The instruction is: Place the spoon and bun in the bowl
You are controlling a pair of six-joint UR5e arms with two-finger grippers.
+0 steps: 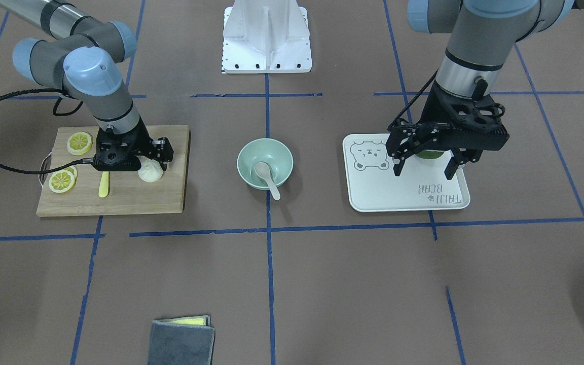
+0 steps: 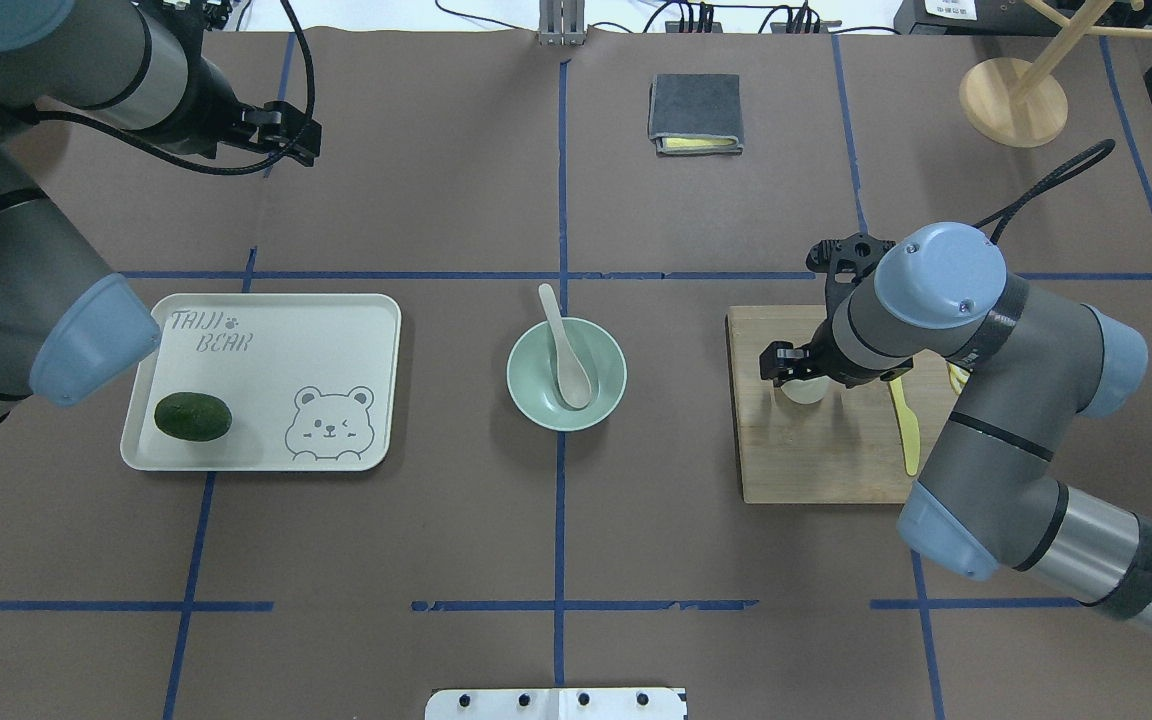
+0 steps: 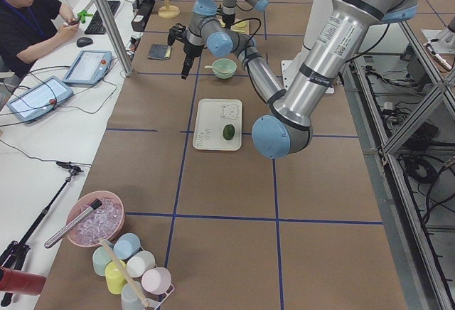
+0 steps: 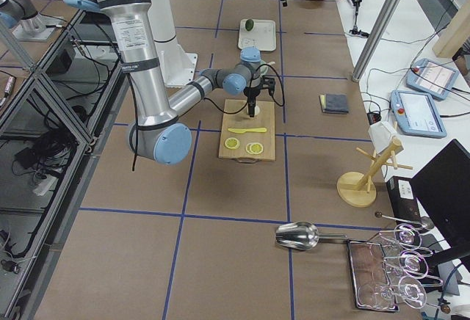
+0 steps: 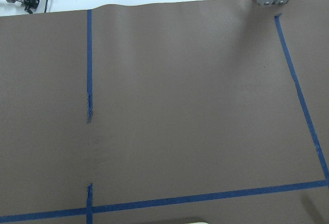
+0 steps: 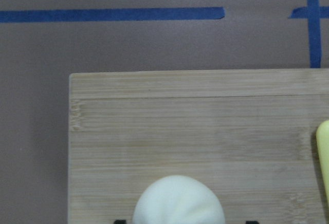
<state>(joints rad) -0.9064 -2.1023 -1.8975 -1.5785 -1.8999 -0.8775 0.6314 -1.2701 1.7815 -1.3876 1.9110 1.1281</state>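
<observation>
The off-white spoon (image 1: 266,177) lies in the mint-green bowl (image 1: 244,157) at the table's middle, with its handle over the rim; the overhead view shows the spoon (image 2: 568,352) and the bowl (image 2: 521,395) too. The white bun (image 1: 150,172) sits on a wooden cutting board (image 1: 135,197). My right gripper (image 1: 154,161) is open and low over the bun. In the right wrist view its fingertips (image 6: 119,222) stand on either side of the bun (image 6: 179,199) with gaps. My left gripper (image 1: 425,170) hangs open and empty above a white tray (image 1: 373,195).
A dark green fruit (image 2: 193,416) lies on the bear-print tray (image 2: 266,310). Lemon slices (image 1: 79,143) and a yellow plastic knife (image 1: 104,184) share the board. A folded grey cloth (image 2: 695,112) and a wooden stand (image 2: 1014,100) are at the table's far side.
</observation>
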